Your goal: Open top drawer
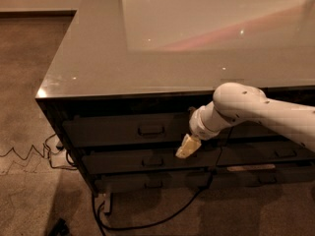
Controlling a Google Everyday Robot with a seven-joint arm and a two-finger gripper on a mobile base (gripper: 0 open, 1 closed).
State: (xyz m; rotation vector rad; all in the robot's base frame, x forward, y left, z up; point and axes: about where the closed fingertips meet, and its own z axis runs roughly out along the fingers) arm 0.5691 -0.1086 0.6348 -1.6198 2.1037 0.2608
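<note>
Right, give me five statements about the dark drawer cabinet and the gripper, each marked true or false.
1. The wide dark grey top drawer is pulled far out. False: its front looks shut, in line with the cabinet.
2. The cream-coloured gripper hangs right of and below the small rectangular loop handle. True.
3. The gripper rests on the glossy grey cabinet top. False: it is in front of the drawer fronts.
4. A black cable lies on the floor. True.
5. The white arm enters from the left. False: from the right.
</note>
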